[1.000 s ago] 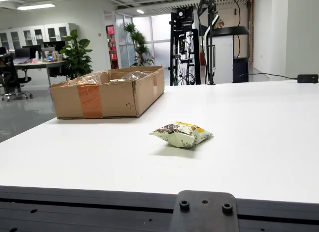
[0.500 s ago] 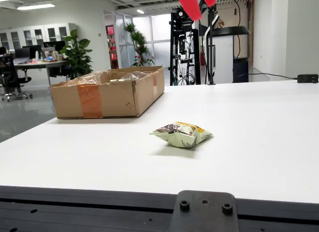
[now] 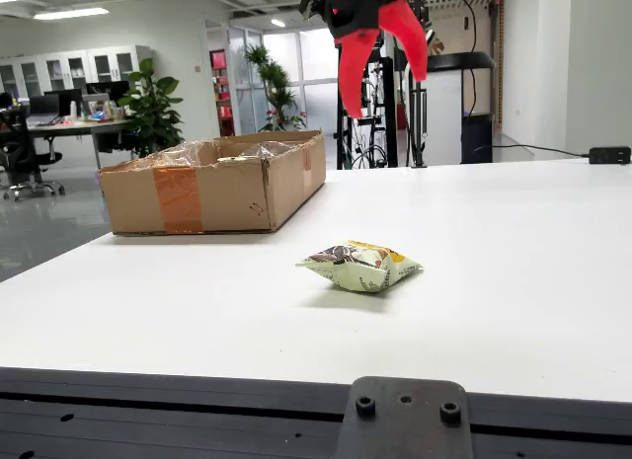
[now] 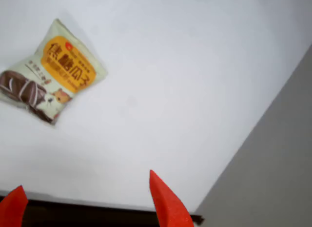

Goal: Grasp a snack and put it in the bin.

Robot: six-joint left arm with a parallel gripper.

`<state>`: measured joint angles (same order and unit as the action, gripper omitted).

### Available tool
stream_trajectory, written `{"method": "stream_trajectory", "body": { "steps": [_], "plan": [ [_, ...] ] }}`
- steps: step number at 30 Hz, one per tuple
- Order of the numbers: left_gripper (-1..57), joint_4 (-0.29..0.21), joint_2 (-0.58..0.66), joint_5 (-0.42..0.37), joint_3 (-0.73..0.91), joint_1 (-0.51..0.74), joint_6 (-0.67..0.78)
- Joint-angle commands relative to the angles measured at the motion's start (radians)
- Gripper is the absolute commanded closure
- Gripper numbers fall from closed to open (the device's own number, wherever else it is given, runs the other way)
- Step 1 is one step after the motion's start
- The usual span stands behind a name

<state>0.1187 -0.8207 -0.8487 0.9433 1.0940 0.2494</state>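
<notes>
- The gripper (image 3: 385,72) hangs high above the table (image 3: 513,262), at the top of the side view, its two red fingers (image 3: 354,69) pointing down.
- The fingers stand apart with clear air between them; they hold nothing.
- In the view that rides on the gripper, the two red tips show at the bottom edge, one at the left corner and one (image 4: 165,202) near the middle, with bare table between.
- The snack (image 3: 361,267) lies flat on the white table, near the front in the side view, well below the gripper and farther from the camera than it.
- In the gripper view the snack (image 4: 51,71) sits at upper left, well apart from both tips; its pack is pale green with an orange label and a brown picture.
- The bin (image 3: 212,183) is an open cardboard box with orange tape on its front wall and clear plastic lining inside.
- The bin stands on the table's back left part in the side view, apart from the snack.
- Whether anything lies inside the bin, I cannot tell.
- The table's edge (image 4: 243,149) runs slantwise at right in the gripper view, with grey floor beyond.
</notes>
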Motion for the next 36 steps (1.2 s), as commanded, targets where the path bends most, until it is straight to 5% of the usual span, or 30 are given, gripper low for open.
{"method": "stream_trajectory", "body": {
  "steps": [1,20,36],
  "plan": [
    [7.6,-0.013,0.007,0.003,0.033,-0.013,-0.154],
    [2.6,-0.088,0.002,0.190,0.281,-0.041,-0.737],
    [2.4,-0.091,-0.094,0.336,0.287,-0.046,-0.896]
  ]
}}
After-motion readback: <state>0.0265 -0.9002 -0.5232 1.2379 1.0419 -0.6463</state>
